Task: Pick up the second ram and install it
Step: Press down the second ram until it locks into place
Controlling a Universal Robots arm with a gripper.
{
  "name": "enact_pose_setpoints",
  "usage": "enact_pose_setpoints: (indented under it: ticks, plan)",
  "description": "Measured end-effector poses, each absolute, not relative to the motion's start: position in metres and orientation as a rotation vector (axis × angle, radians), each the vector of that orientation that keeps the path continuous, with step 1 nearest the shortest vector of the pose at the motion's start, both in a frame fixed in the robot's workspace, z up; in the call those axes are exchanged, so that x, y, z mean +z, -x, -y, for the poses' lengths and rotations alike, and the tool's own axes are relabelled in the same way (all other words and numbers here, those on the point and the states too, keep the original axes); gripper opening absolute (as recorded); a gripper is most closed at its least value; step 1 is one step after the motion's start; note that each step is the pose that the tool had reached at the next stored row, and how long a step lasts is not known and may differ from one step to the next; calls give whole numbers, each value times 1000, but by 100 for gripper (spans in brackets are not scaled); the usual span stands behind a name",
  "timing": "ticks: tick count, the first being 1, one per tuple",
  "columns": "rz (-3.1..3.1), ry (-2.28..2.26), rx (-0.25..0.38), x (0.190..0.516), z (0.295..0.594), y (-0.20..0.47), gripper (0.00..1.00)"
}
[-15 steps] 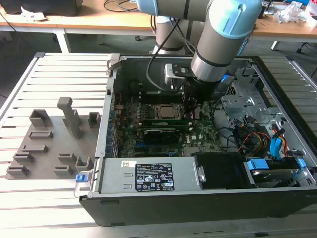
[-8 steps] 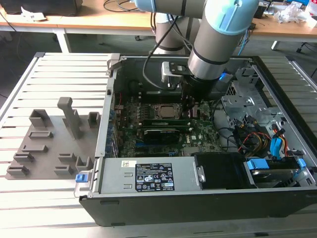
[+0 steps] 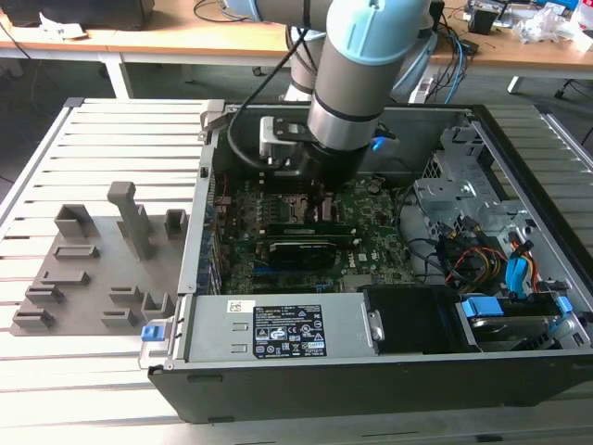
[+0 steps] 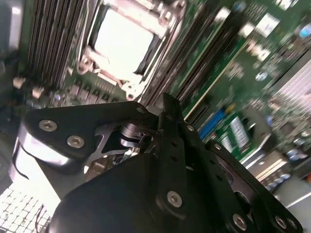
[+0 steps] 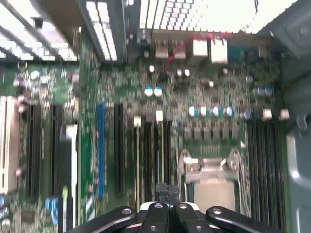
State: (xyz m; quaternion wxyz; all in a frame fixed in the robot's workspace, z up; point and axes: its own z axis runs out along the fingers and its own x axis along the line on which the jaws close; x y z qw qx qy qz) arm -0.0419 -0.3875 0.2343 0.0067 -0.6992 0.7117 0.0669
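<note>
My gripper [image 3: 320, 197] is down inside the open computer case, just above the green motherboard [image 3: 375, 236]. In both wrist views its black fingers [image 5: 163, 190] are pressed together, and nothing shows between them [image 4: 168, 108]. The tips hang over the long dark memory slots [image 5: 159, 155], which have white latches and run beside the silver processor socket [image 5: 210, 170]. In the exterior view a long dark stick [image 3: 310, 227] lies in the slot area right under the gripper. I cannot tell whether that stick is the second ram.
The case's metal walls [image 3: 206, 199] and its silver-grey power supply [image 3: 278, 329] ring the motherboard. Drive bays and coloured cables [image 3: 482, 260] fill the side at the exterior view's right. A grey fixture tray [image 3: 102, 269] lies on the slatted table at the exterior view's left.
</note>
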Motion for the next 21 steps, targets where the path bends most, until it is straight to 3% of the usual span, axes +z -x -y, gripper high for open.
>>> enact_pose_setpoints:
  ticks: [12, 18, 21]
  plan:
    - [-2225, 2186, 207, 227, 388, 59, 11]
    - [-2248, 2204, 262, 243, 388, 19, 11]
    - [-2248, 2204, 262, 273, 388, 19, 11]
